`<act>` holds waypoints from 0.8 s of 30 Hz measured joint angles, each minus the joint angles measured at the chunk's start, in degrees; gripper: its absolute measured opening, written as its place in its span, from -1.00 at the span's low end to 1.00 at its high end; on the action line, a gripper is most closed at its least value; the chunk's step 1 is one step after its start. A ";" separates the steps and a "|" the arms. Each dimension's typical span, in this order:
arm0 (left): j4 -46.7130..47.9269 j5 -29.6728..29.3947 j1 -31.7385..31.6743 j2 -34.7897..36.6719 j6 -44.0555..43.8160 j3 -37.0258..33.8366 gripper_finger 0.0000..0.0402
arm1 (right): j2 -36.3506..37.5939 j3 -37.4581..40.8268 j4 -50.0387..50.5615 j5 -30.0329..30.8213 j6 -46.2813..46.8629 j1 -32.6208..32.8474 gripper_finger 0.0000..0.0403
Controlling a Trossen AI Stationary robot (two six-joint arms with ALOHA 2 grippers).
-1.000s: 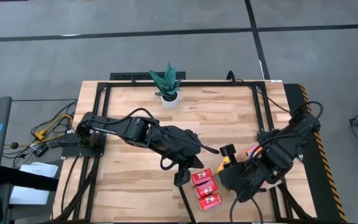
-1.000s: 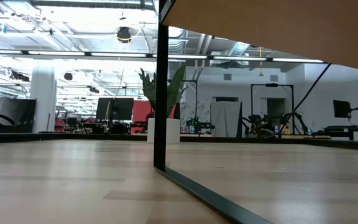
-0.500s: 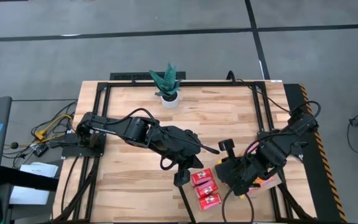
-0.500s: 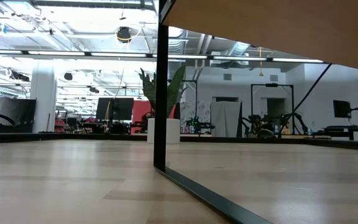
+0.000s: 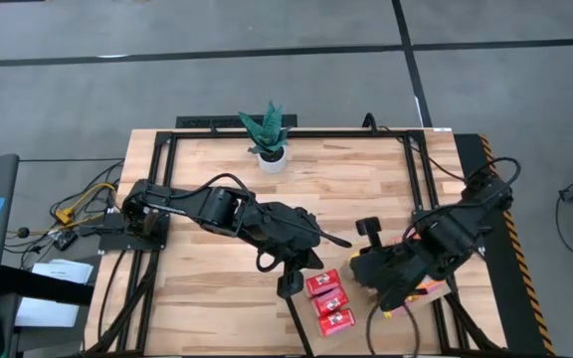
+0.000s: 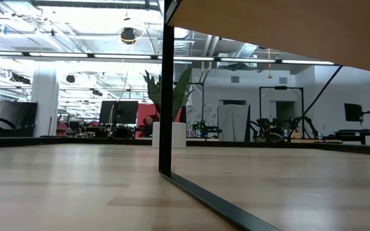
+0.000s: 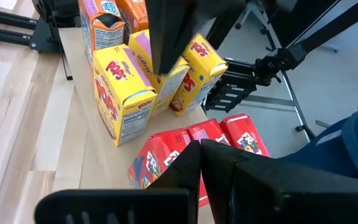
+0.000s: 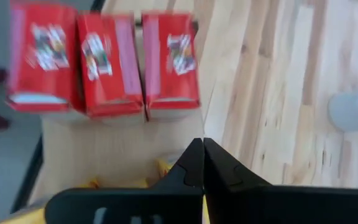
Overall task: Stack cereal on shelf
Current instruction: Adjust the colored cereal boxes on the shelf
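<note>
Planked tabletop, three red cereal boxes between left end effector and right end effector, both closed, empty.

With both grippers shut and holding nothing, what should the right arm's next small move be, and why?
Probably keep the right gripper shut and lift it away from the yellow boxes. It is shut and empty above the shelf; three red boxes already lie in a row, while the yellow ones stand loosely grouped.

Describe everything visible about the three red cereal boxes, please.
The three red cereal boxes are small cardboard cartons with printed fronts. They lie flat, side by side in a row that touches, on the pale wooden shelf near the table's front edge. Yellow boxes stand just beyond them. No gripper touches them.
</note>
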State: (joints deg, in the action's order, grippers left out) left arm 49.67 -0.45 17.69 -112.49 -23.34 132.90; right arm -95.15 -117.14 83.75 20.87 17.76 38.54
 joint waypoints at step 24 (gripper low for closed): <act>1.01 0.00 0.11 -0.02 0.23 0.00 -1.00 | 4.25 1.17 6.21 1.60 24.97 9.06 -0.97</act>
State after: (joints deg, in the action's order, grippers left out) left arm 50.68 -0.44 17.80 -112.51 -23.11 132.90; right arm -90.91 -115.97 89.96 22.48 42.72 47.60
